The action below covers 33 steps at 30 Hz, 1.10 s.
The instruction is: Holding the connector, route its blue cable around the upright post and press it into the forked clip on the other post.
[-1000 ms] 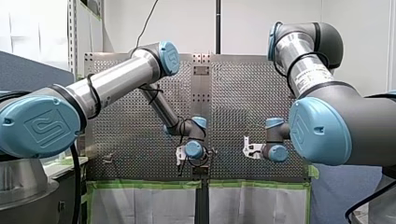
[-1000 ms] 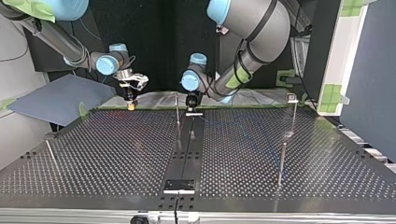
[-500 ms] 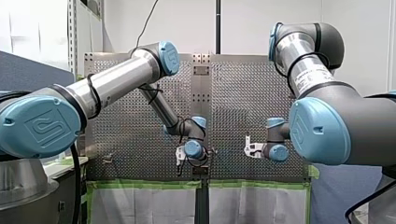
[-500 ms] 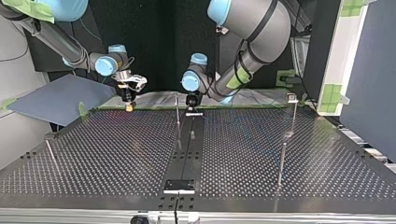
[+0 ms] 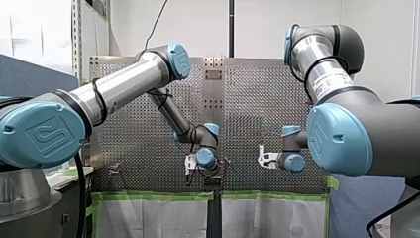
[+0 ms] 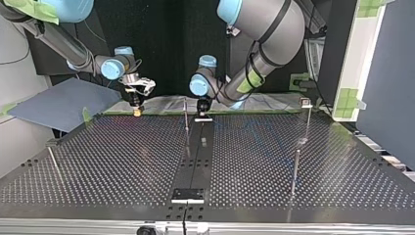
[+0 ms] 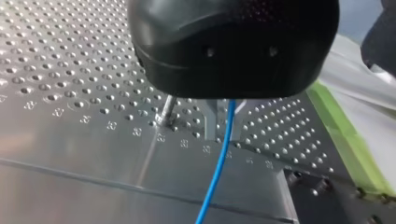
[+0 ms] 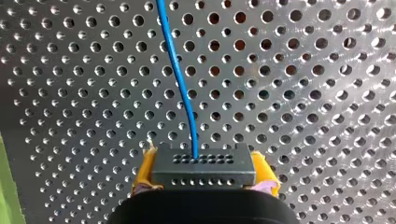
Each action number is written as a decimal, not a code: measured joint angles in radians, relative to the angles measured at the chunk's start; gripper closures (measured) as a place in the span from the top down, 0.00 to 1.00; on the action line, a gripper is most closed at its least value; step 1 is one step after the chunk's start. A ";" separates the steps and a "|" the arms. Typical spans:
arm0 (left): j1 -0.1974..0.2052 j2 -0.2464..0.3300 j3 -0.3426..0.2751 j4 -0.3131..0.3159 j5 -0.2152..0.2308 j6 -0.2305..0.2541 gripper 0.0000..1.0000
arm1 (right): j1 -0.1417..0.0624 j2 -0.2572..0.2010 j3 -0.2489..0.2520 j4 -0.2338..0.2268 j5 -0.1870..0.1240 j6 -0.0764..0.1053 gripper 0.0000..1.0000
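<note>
Clamping the grey, hole-dotted rectangular connector [image 8: 203, 169] between yellow pads [image 8: 142, 175], my right gripper [image 8: 204, 176] has barely shifted; my left gripper [image 6: 202, 108] hides its grip.

Front view: behind arms [image 5: 124, 84], far; top view: opposite, low, facing them; wrist views: close; shared: perforated table [image 6: 122, 161]

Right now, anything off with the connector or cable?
Nothing stands out. The connector sits square between my right gripper's yellow pads. The cable leaves it in a smooth curve with no kink, and it also runs clean past the post in the left wrist view.
</note>
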 joint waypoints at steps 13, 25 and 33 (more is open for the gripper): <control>-0.026 0.011 -0.029 -0.070 -0.005 0.011 1.00 | 0.002 0.002 0.000 0.009 -0.002 0.000 0.00; -0.039 0.087 -0.123 -0.013 0.089 0.013 1.00 | 0.003 0.002 0.000 0.020 -0.006 0.000 0.00; -0.055 0.106 -0.175 -0.006 0.136 0.015 1.00 | 0.003 0.003 0.000 0.037 -0.006 0.000 0.00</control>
